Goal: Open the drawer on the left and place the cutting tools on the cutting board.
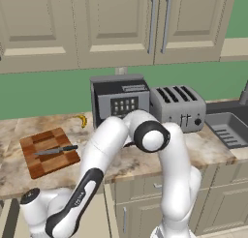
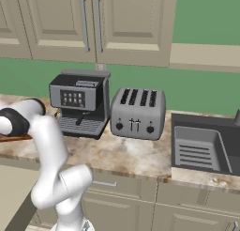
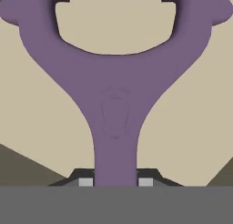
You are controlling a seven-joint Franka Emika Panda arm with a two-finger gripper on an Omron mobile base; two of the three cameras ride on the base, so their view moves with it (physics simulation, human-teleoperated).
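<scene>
Between the two finger tips at the bottom of the hand view stands the stem of the purple cutting tool [image 3: 115, 114]; the gripper [image 3: 115, 182] is pinching it, one tip touching each side. From that grip the stem runs up the view and forks into two arms that curve apart, with a grey bar across their upper ends. Behind it lies a flat beige surface, with darker wedges at the lower corners.

In the left base view the white arm bends down toward the lower left, below the counter [image 1: 213, 150] edge. On that counter lies the cutting board [image 1: 46, 157], checkered in dark and reddish brown, well apart from the held piece. A knife [image 1: 55, 150] with a dark handle lies across the board. A banana [image 1: 83, 120] sits behind it, near a coffee machine [image 1: 119, 99], with a toaster [image 1: 178, 107] just beside and a sink [image 1: 227, 128] further right.
</scene>
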